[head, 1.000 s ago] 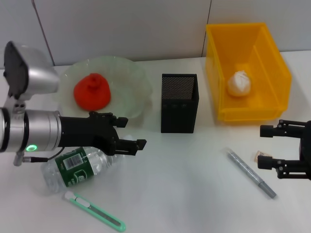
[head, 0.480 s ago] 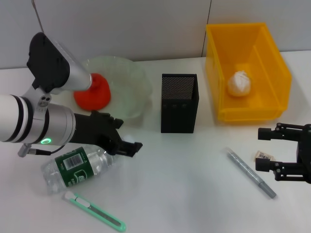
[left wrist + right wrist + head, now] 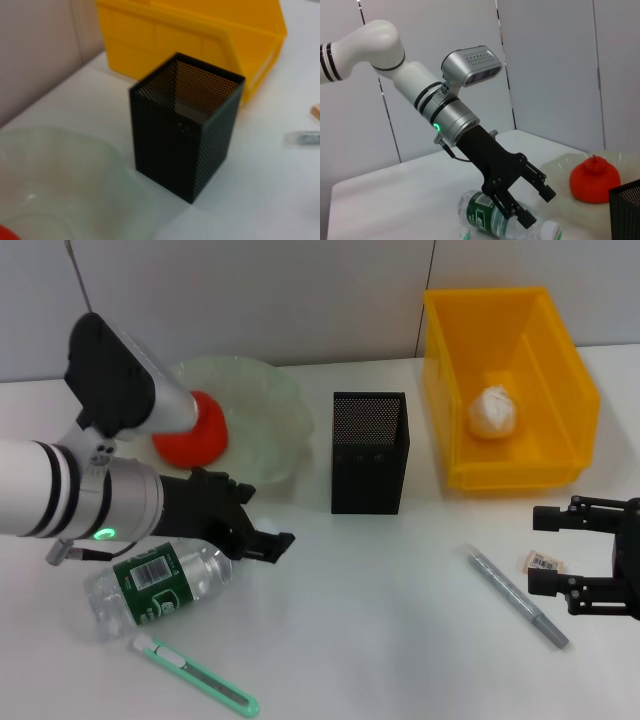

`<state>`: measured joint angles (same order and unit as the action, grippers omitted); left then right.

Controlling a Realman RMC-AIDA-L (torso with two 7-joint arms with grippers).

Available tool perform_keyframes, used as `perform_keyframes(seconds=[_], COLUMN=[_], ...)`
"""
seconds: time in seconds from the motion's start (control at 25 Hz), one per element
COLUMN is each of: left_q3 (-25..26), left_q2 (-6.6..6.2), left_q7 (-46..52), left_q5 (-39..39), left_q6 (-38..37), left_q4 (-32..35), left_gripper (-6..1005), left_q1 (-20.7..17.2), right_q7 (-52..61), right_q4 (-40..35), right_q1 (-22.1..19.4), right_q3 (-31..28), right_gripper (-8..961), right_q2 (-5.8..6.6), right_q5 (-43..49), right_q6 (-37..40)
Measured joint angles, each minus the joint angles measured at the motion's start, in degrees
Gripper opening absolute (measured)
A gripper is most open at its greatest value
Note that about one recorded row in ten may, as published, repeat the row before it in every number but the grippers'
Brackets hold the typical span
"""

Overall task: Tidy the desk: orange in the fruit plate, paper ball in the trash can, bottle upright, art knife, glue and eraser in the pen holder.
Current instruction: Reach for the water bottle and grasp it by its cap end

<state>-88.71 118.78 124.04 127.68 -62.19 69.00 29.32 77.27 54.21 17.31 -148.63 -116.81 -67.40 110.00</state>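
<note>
i'm seeing left gripper (image 3: 262, 531) hovering over lying bottle (image 3: 156, 585), jaws open, empty. right gripper (image 3: 553, 551) idling near eraser (image 3: 544, 562), jaws open, empty.

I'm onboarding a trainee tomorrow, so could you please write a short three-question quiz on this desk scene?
1. True or false: the bottle stands upright.
2. Multiple choice: what lies inside the yellow bin? A) the orange B) the paper ball C) the eraser
3. Fill in: the green art knife lies on the desk in front of the ______.

Key
1. False. It lies on its side, with the open left gripper just above it.
2. B. The paper ball is in the bin; the orange sits on the fruit plate, and the eraser lies by the open right gripper.
3. bottle.
</note>
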Motion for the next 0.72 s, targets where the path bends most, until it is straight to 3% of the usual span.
perform_keyframes(seconds=[0.72], left_q3=[-1.6], left_q2=[0.04], left_q7=[-0.2], left_q5=[0.2], left_q6=[2.6], left_q4=[-3.1], left_gripper=[824], left_q1=[0.3], right_q7=[0.0], right_q4=[-1.1], right_q1=[0.4], right_q3=[0.1], right_gripper=[751], right_q2=[-0.07], right_q5=[1.0], right_q6=[-0.6])
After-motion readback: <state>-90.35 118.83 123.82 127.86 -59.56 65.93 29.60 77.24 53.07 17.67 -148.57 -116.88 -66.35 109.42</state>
